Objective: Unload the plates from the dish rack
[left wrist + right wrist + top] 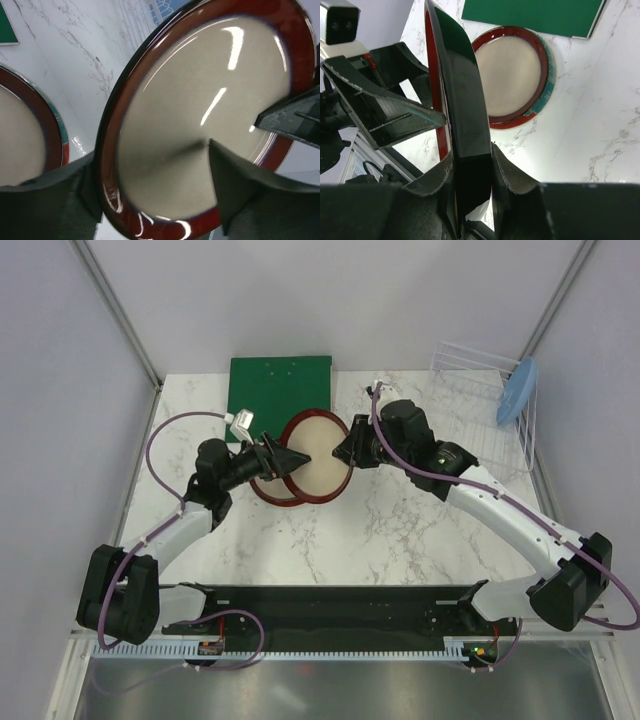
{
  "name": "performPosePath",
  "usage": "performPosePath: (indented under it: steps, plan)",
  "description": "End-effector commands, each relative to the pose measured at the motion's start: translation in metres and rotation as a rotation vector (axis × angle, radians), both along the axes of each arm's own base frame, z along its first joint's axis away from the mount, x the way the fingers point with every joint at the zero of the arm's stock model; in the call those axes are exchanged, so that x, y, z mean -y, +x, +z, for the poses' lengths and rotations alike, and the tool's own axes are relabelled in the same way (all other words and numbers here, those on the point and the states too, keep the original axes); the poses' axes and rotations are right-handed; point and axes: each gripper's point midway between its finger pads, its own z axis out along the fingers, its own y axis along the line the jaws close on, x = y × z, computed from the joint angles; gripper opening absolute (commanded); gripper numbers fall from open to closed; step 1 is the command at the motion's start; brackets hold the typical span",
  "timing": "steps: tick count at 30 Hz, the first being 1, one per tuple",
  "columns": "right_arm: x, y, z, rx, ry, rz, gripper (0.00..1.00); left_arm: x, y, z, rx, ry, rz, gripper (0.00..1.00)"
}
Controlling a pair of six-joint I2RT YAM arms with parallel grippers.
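Observation:
A dark red-rimmed plate with a beige centre (318, 455) is held on edge above the table between both grippers. My right gripper (345, 452) is shut on its right rim (472, 160). My left gripper (290, 455) straddles the opposite rim, with one finger on the back and one on the face (152, 170). Below lies a second red-rimmed plate (512, 75) stacked on the teal-patterned plate (547, 92). The light blue plate (517, 390) stands in the clear dish rack (470, 360) at the back right.
The flat green square board (280, 383) lies at the back, just behind the stacked plates. Grey walls close in the table on the left, right and back. The arm bases sit on the near edge.

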Motion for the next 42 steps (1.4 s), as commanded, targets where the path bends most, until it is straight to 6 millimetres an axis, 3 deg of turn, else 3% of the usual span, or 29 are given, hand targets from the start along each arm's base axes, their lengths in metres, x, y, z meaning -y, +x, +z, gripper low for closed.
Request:
performPosePath:
  steps: [1, 2, 3, 5, 6, 8, 10, 14, 16, 18, 19, 20, 23, 25, 33, 37, 42]
  plan:
    - [-0.020, -0.005, 0.071, 0.148, 0.228, 0.037, 0.00, 0.006, -0.001, 0.019, 0.068, -0.044, -0.031, 0.69]
    - [-0.019, -0.004, 0.070, 0.149, 0.225, 0.028, 0.00, 0.006, -0.002, 0.019, 0.066, -0.044, -0.033, 0.55]
    - [-0.019, -0.004, 0.071, 0.151, 0.225, 0.029, 0.00, 0.006, -0.002, 0.019, 0.069, -0.045, -0.033, 0.48]
    - [-0.018, -0.004, 0.071, 0.156, 0.223, 0.024, 0.00, 0.006, -0.004, 0.017, 0.065, -0.043, -0.033, 0.08]
    - [-0.018, -0.003, 0.071, 0.157, 0.221, 0.023, 0.00, 0.005, -0.003, 0.017, 0.062, -0.042, -0.025, 0.02]
    - [-0.019, -0.003, 0.070, 0.153, 0.221, 0.025, 0.02, 0.005, -0.005, 0.015, 0.066, -0.038, -0.030, 0.02]
    - [-0.020, -0.002, 0.065, 0.144, 0.211, 0.025, 0.13, 0.005, -0.005, 0.013, 0.065, -0.033, -0.027, 0.02]
    - [-0.019, 0.000, 0.056, 0.133, 0.183, 0.016, 0.65, -0.001, -0.006, 0.011, 0.058, -0.004, 0.006, 0.02]
    - [-0.013, 0.005, 0.051, 0.139, 0.145, -0.017, 0.70, -0.007, -0.002, 0.010, 0.069, 0.038, 0.051, 0.02]
    - [-0.001, 0.012, 0.048, 0.149, 0.093, -0.078, 0.90, -0.019, 0.003, 0.008, 0.045, 0.093, 0.122, 0.02]
    - [0.003, 0.014, 0.047, 0.164, 0.064, -0.088, 0.92, -0.024, 0.005, 0.007, 0.063, 0.128, 0.144, 0.02]
    - [0.006, 0.016, 0.047, 0.172, 0.047, -0.099, 0.88, -0.028, 0.004, 0.001, 0.041, 0.156, 0.160, 0.02]
    - [0.022, 0.022, 0.049, 0.194, -0.015, -0.164, 0.98, -0.044, 0.014, -0.001, 0.045, 0.222, 0.247, 0.02]
    - [0.033, 0.023, 0.051, 0.202, -0.048, -0.199, 0.98, -0.055, 0.018, -0.012, 0.013, 0.265, 0.288, 0.02]
    - [0.093, 0.027, 0.069, 0.278, -0.155, -0.368, 0.98, -0.089, 0.039, -0.039, -0.084, 0.327, 0.378, 0.02]
    - [0.107, 0.026, 0.071, 0.288, -0.165, -0.394, 0.98, -0.096, 0.049, -0.048, -0.109, 0.330, 0.379, 0.02]
    - [0.114, 0.027, 0.057, 0.263, -0.194, -0.404, 0.98, -0.105, 0.059, -0.059, -0.142, 0.303, 0.391, 0.02]
